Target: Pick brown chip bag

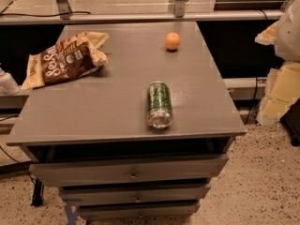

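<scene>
The brown chip bag (64, 59) lies flat at the far left of the grey tabletop (112, 102). It is crinkled, with a dark brown front, large white lettering and tan-cream ends, and its left end hangs over the table's left edge. My gripper is partly in view. Its cream-coloured fingers and a pale rounded part (288, 32) that looks like my arm show at the right edge of the frame, off the table and far from the bag.
A green drink can (159, 104) lies on its side near the table's front middle. An orange (172, 41) sits at the back right. Drawers (133, 172) are below the top. My gripper's cream-coloured fingers are to the right, and a rail (140, 17) runs behind.
</scene>
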`<state>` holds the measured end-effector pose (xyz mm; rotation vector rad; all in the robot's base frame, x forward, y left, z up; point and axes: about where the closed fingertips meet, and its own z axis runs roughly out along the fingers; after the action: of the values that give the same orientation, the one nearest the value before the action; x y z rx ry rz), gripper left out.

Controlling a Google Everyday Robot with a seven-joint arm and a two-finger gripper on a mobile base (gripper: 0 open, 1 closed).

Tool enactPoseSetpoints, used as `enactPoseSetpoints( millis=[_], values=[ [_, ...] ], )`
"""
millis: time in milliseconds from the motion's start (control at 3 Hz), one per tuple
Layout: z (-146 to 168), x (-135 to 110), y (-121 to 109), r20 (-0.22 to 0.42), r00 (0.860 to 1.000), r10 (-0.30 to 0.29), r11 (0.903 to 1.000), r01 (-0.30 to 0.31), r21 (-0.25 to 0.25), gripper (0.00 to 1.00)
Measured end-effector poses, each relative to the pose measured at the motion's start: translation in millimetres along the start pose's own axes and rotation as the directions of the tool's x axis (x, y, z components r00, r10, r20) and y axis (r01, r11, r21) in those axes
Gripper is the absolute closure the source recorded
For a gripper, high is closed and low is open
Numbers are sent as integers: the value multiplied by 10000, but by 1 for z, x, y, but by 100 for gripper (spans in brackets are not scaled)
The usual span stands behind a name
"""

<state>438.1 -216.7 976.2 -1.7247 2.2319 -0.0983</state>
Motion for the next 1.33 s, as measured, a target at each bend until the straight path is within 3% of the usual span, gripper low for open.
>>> enactPoseSetpoints(
  millis=[667, 1000, 1333],
  values=[
    [-1, -2, -4, 355, 9993, 126, 9999, -130, 99, 0],
    [18, -14, -21, 1616, 9854, 543, 9985, -545, -27, 0],
    [43, -60, -51, 3398, 9385, 608, 9982, -567, -219, 0]
  ],
)
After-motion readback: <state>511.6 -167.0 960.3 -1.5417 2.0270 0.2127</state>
